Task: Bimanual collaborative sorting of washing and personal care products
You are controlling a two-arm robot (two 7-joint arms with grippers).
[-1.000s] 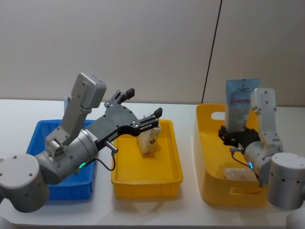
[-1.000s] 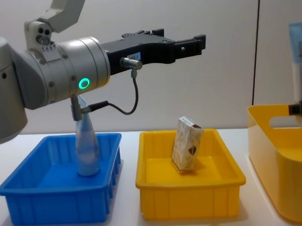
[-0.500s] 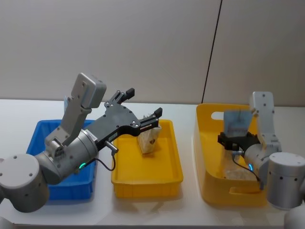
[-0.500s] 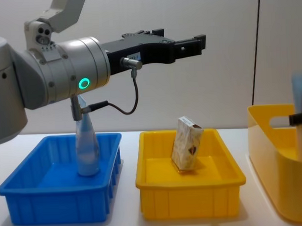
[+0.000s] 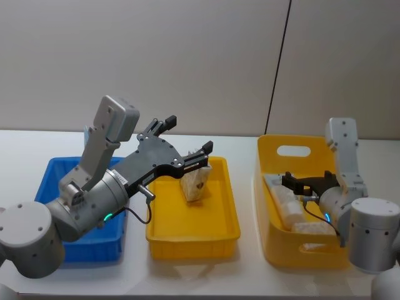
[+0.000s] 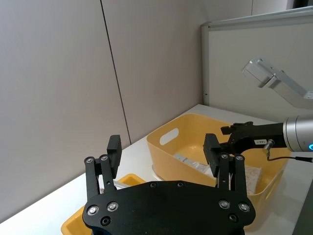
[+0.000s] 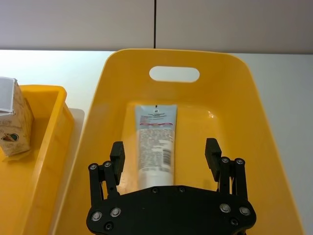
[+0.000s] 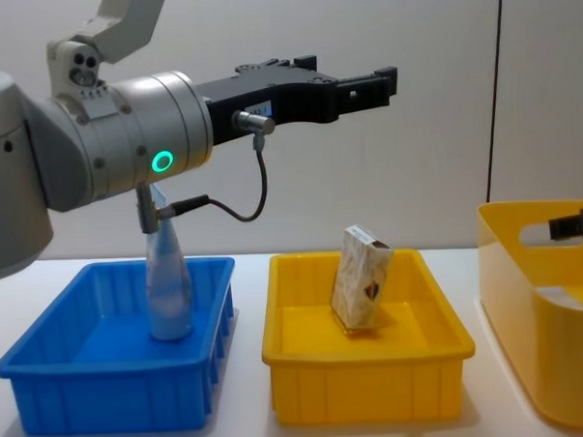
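Tube (image 7: 155,142) lies flat, crimped end toward bin handle; right end effector (image 7: 165,157) open above.

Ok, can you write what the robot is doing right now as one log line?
right gripper: open, above tube lying in yellow basket | left gripper: open, raised over yellow tray | carton: in tray

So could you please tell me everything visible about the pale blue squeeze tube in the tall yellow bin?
The pale blue squeeze tube lies flat on the floor of the tall yellow plastic bin, its crimped end toward the handle cutout. Its label carries a red band and dense print. The open right gripper hovers above, not touching it. A pale carton lies nearby in the bin.
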